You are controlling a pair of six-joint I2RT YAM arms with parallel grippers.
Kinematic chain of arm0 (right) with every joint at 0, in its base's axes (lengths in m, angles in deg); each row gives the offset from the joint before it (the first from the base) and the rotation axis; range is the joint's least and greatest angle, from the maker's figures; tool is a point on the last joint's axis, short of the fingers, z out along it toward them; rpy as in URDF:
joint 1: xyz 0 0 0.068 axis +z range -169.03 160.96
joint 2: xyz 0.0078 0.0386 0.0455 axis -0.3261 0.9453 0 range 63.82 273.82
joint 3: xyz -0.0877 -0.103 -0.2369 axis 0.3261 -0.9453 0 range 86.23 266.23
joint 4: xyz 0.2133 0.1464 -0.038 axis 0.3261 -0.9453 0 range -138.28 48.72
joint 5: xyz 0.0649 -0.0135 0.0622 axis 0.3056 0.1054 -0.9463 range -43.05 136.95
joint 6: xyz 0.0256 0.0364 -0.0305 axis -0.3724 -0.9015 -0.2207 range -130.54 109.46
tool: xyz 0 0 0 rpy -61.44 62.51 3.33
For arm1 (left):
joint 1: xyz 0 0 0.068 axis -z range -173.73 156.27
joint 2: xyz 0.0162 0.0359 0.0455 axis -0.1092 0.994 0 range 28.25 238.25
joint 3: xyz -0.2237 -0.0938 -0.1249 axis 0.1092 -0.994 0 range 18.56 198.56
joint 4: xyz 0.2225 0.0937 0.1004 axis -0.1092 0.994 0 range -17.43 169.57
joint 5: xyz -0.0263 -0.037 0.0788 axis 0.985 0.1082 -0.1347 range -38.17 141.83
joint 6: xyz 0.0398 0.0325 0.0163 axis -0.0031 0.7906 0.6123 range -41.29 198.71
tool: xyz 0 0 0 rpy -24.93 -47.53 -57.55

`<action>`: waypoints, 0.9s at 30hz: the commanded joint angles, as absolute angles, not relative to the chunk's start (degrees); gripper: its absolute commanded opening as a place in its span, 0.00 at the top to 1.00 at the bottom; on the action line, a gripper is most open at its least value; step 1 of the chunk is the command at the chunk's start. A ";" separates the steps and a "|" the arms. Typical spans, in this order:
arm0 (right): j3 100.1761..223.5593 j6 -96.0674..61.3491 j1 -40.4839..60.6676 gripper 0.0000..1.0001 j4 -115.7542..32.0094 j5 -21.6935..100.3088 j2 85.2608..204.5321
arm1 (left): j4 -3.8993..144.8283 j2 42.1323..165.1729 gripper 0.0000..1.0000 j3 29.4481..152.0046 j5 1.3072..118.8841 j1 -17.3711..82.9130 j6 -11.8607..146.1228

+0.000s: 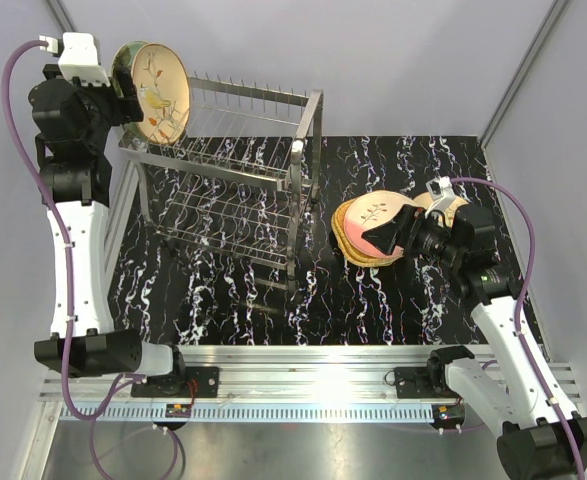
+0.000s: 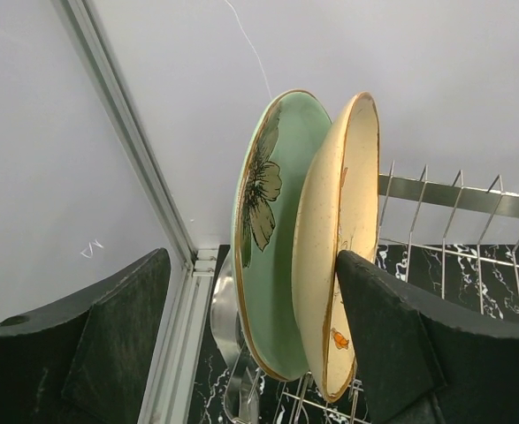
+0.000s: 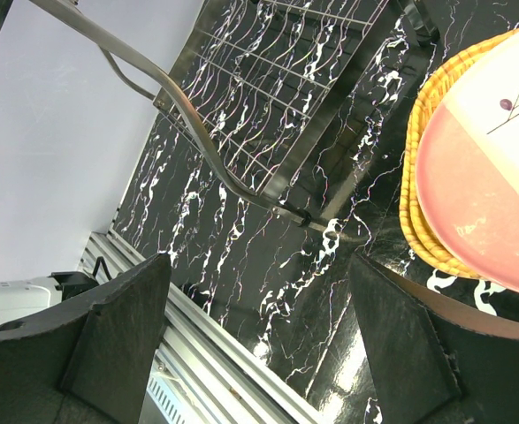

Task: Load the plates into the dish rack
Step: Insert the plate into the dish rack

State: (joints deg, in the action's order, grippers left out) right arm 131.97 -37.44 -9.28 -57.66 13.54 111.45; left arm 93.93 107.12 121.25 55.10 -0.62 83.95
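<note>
Item: plate loading, early stage; by judgement well under half done. Nearest the arm bases, at about 4 o'clock in the overhead view, the right gripper [image 3: 259, 340] hangs with its jaws spread to their widest and nothing between them, holding nothing. Just ahead of it, at 2 o'clock in its wrist view, lies the unloaded stack [image 1: 361, 232] flat on the black marbled table [image 1: 223, 300]: a pink-cream plate [image 3: 489, 194] on top, an orange wicker plate [image 3: 412, 190] showing under its rim, and further plates below that cannot be counted. The right fingers hover well above the stack's level, apart from it, not around any plate. Farther back, at 9 o'clock from the stack, stands the dish rack [image 1: 233, 170], most of its top prongs unfilled. Farthest, at 11 o'clock in the overhead view, two plates stand upright at the rack's left end: a mint-green plate [image 2: 272, 265] with a flower and a cream plate [image 2: 334, 221] against it. The left gripper [image 2: 255, 344] straddles the pair with jaws wide; its left finger is well clear of the green plate, its right finger is at the cream plate's rim, touching or just beside, which cannot be told. It grips neither. Left to do: the whole stack.
</note>
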 commanded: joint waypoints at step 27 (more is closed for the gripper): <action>134.66 -37.00 -8.40 0.11 -58.06 15.04 110.22 | 98.67 97.33 0.09 126.23 61.94 -0.85 76.62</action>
